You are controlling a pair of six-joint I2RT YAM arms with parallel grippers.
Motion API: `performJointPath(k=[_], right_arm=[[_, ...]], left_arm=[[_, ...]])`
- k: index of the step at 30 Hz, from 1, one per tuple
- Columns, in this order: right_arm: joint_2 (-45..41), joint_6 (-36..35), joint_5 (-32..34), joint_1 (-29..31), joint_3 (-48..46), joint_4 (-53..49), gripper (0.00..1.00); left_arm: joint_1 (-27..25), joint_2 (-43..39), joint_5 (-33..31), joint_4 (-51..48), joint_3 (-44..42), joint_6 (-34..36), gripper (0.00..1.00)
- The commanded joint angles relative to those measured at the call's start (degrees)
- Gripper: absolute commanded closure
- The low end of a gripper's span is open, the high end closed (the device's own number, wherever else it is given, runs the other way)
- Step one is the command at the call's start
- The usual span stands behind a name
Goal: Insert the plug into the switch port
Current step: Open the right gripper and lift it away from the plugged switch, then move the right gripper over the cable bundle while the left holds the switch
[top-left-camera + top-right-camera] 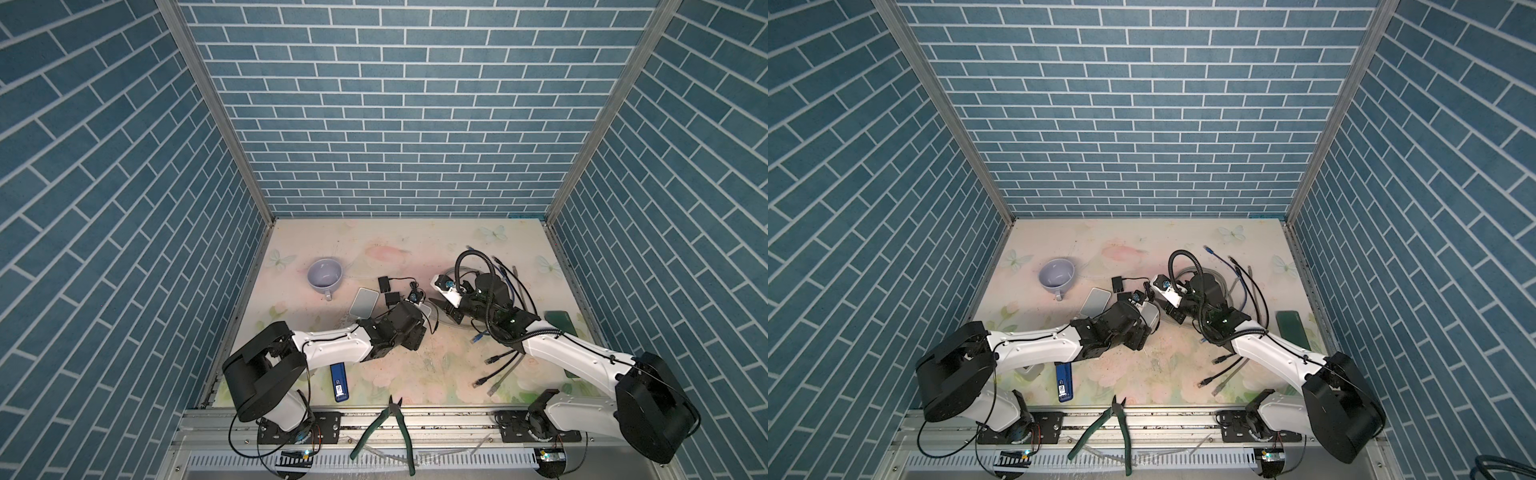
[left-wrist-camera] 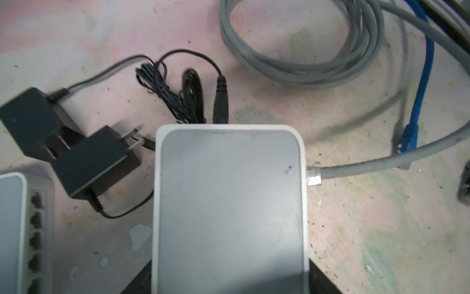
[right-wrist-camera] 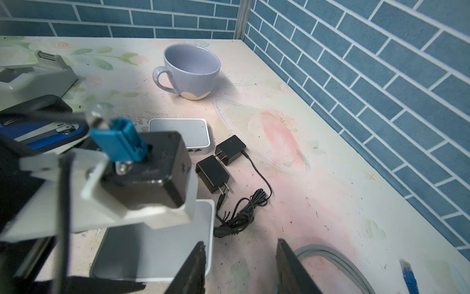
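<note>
Left wrist view: the left claw (image 2: 229,277) grips the switch (image 2: 230,203) across its width on the bench (image 2: 356,229). The plug (image 2: 314,175) of the grey cable (image 2: 381,163) meets the switch's side (seated in a port, by the look of it). The right claw (image 3: 240,254) stands part open and empty just beside the switch. Insertion seems done, so the next move calls for backing off without snagging the cable.

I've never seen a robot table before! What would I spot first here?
Probably the left arm and right arm, black and white, meeting mid-table over a white switch with a grey cable plugged into its side. Then the lilac cup, upright at the table's far left, and the green-handled pliers lying across the front rail.
</note>
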Motion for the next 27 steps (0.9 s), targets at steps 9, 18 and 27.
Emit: performJointPath(k=[9,18,27], right_arm=[[0.08,12.38,-2.52,-4.33,3.16,-0.60,0.54],[-0.01,13.75,0.72,-4.79,8.44,-11.82,0.01],[2.00,23.88,7.40,-8.37,12.58,-25.08,0.01]], left_arm=[[-0.45,4.88,6.06,-8.95,0.26,-1.65,0.35],[0.14,8.03,1.67,-9.08,1.39,-5.07,0.24],[4.60,8.43,0.00,-4.15,0.80,-9.37,0.23]])
